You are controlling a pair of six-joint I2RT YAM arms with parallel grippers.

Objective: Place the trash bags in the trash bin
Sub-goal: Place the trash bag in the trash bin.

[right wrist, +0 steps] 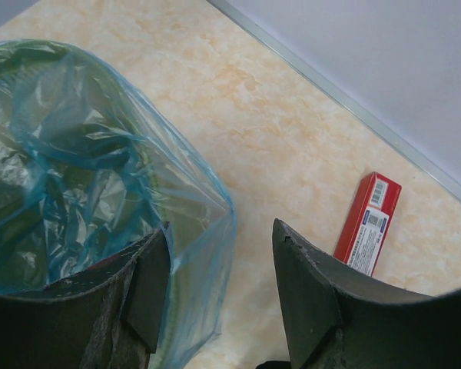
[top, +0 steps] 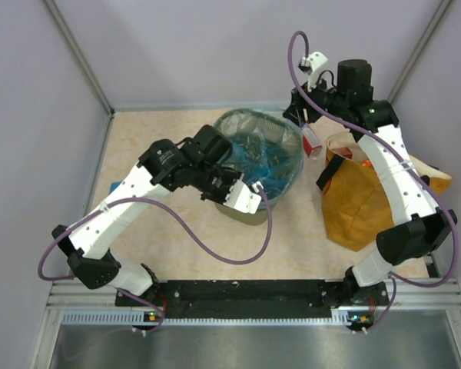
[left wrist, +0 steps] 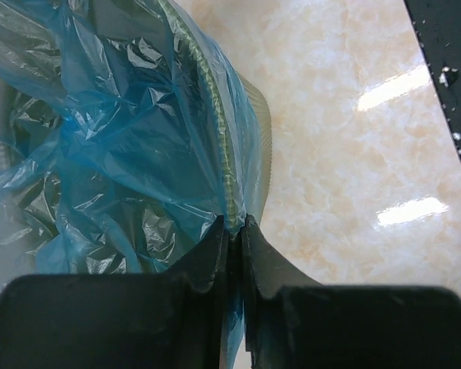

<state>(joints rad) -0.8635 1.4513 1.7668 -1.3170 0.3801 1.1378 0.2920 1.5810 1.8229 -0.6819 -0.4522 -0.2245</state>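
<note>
Crinkly translucent light-blue film bag [top: 265,157] sits inside the olive-green wire-mesh bin [top: 242,213], draped over its rim. Left gripper [left wrist: 232,227] pinches film there — hold firm; right gripper [right wrist: 223,231], fingers spread, waits beside it — pinch slack film gently.

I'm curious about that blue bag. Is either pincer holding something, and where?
The left pincer pinches the blue trash bag by its edge, right at the rim of the trash bin. The right pincer is open and grips nothing.

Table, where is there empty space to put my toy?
The marble tabletop is bare between the olive-green wire-mesh bin and the black base rail, and in the far-left corner. Crowded: between bin and mustard-orange sack, around the flat red box.
</note>
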